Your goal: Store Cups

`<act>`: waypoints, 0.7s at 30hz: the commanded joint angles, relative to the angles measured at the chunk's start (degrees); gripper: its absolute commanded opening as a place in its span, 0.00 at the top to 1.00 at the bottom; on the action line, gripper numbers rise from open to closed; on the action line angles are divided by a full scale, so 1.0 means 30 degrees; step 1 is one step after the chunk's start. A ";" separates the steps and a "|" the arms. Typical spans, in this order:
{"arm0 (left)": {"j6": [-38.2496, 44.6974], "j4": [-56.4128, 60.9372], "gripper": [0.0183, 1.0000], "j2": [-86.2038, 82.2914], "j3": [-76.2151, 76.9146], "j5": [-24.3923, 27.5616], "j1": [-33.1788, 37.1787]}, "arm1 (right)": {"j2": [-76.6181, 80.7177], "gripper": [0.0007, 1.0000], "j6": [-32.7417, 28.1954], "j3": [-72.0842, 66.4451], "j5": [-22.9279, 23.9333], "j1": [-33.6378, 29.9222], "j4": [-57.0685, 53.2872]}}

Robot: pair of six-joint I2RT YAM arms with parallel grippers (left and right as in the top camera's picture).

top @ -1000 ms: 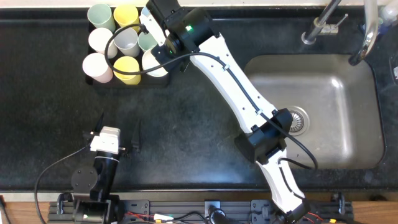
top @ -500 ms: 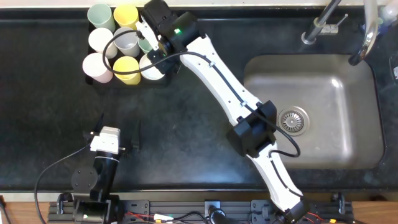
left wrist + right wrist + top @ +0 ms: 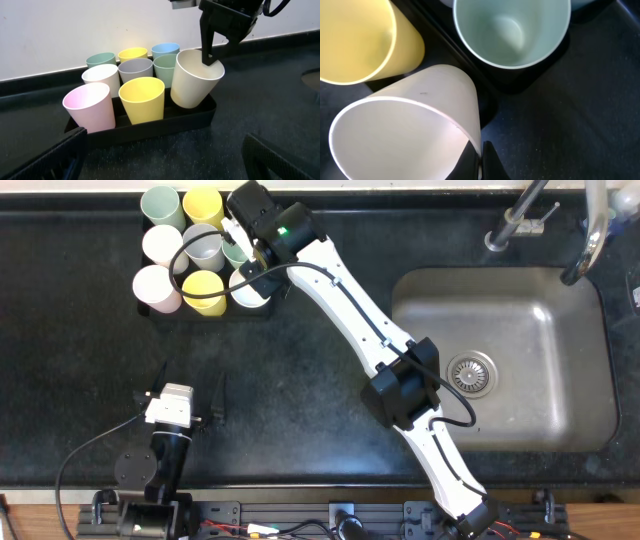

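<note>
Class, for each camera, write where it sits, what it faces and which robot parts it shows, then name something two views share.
Top view: overhead, facing down on counter, sink and cups; left arm and right arm show.
Left wrist view: low on the left wrist, facing the cup tray sideways; left gripper open at the edges.
Right wrist view: above the cups, looking down; right gripper pinches the tilted white cup's rim.
Shared: that cup, in all three.

The right arm [image 3: 350, 310] is stretching diagonally from the lower right to the upper left of the top view, the right gripper [image 3: 207, 59] pinching a cream cup's [image 3: 192, 82] rim. The left arm [image 3: 165, 450] is sitting folded at lower left, the left gripper [image 3: 188, 388] gaping wide.
</note>
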 commanded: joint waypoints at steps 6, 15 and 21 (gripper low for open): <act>0.0291 0.0036 0.00 -0.0189 -0.0087 -0.0080 -0.0022 | 0.0634 0.96 0.0124 0.0568 -0.0459 0.0022 0.0146; 0.0291 0.0036 0.00 -0.0189 -0.0087 -0.0080 -0.0022 | 0.1056 0.96 0.0109 0.0568 -0.0408 0.0087 -0.0066; 0.0291 0.0036 0.00 -0.0189 -0.0087 -0.0080 -0.0022 | 0.1217 0.96 0.0109 0.0568 0.0051 0.0087 -0.0058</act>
